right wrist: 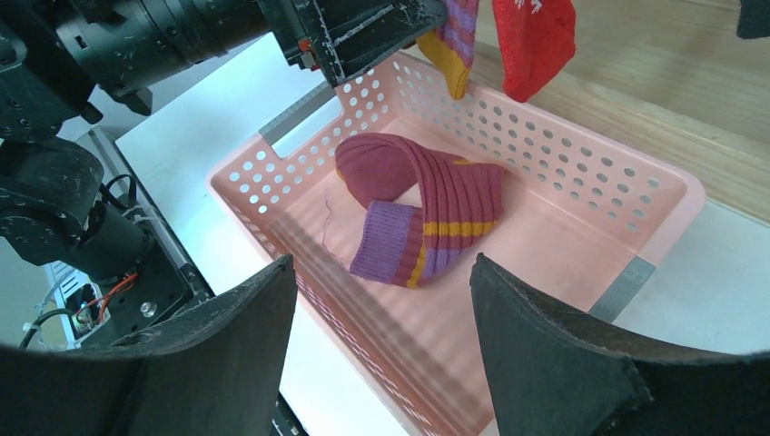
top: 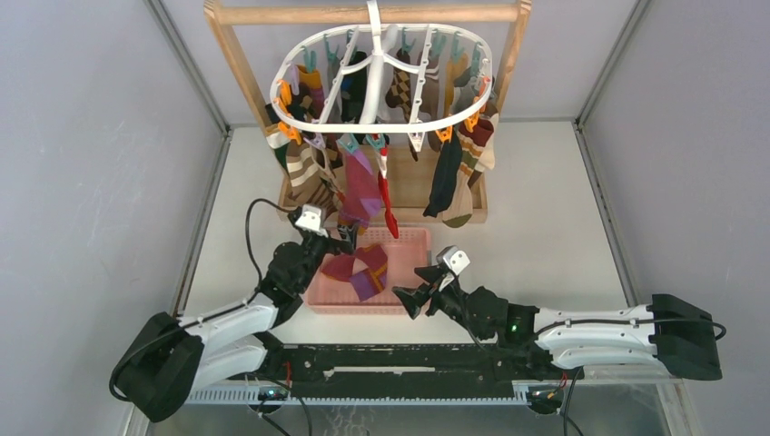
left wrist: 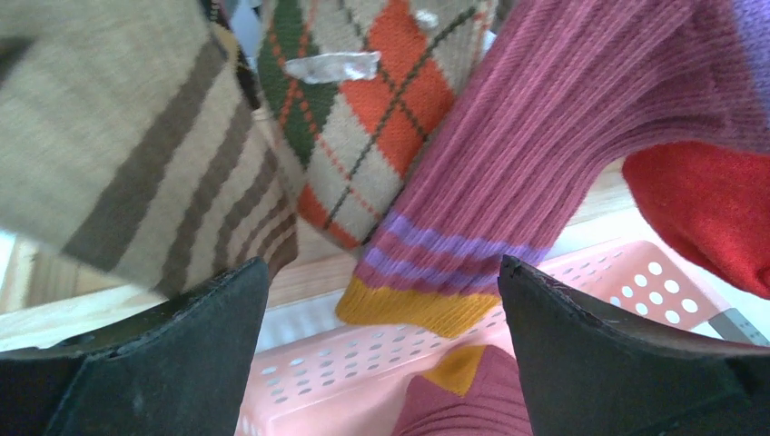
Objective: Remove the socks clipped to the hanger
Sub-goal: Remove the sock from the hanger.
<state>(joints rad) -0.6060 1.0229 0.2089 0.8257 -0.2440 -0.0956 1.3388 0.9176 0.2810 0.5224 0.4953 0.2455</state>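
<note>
Starting nearest you: your right gripper is at the bottom centre of the top view with its jaws spread and nothing in them. It's parked over the near right corner of the pink basket. One maroon sock with a purple and yellow cuff is already curled up in the middle of the basket, so that's one down.

Your left gripper is a bit further in, at the basket's far left corner, wide open and not holding anything. In its wrist view the hanging sock, maroon with a mustard cuff, dangles right between the two black fingertips. I can't tell whether either pad touches it yet. There's an argyle sock just left of it, a striped beige one at far left, and a red sock at the right edge.

So I'd say you're lining up the grab on that hanging sock. The next move calls for nudging up so the cuff sits properly between the pads, then clamping and pulling down. Watch you don't catch the argyle one with it.

Further back, the hanger hangs upper centre from the wooden frame. It's loaded with socks all round the ring, so there's plenty left to do.
</note>
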